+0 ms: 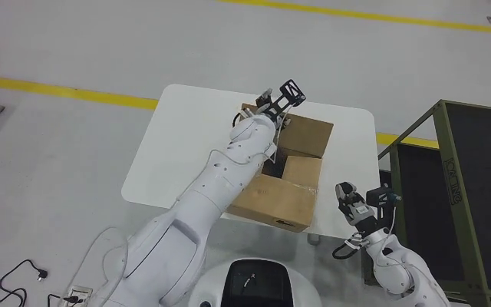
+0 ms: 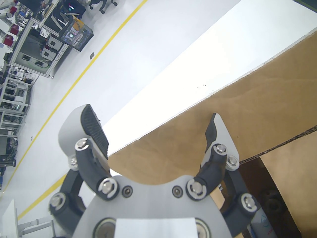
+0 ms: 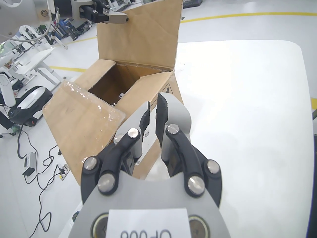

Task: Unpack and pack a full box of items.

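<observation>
A brown cardboard box (image 1: 295, 180) stands open on the white table (image 1: 192, 130). Its far flap (image 3: 138, 38) stands upright. My left gripper (image 1: 288, 94) is at that flap's top corner, open; in the left wrist view the left gripper (image 2: 153, 127) has one pad (image 2: 95, 127) over the table side and the other finger (image 2: 214, 131) over the cardboard flap (image 2: 247, 115). Dark items (image 2: 270, 199) lie deep inside the box. My right gripper (image 3: 154, 107), shut with nothing in it, hovers off the box's near right corner; in the top view the right gripper (image 1: 349, 196) is beside the box.
A near flap with clear tape (image 3: 81, 110) folds outward over the box's side. A green metal rack (image 1: 453, 176) stands just right of the table. Bare table (image 3: 247, 100) stretches right of the box. Cables (image 3: 37, 164) lie on the floor below.
</observation>
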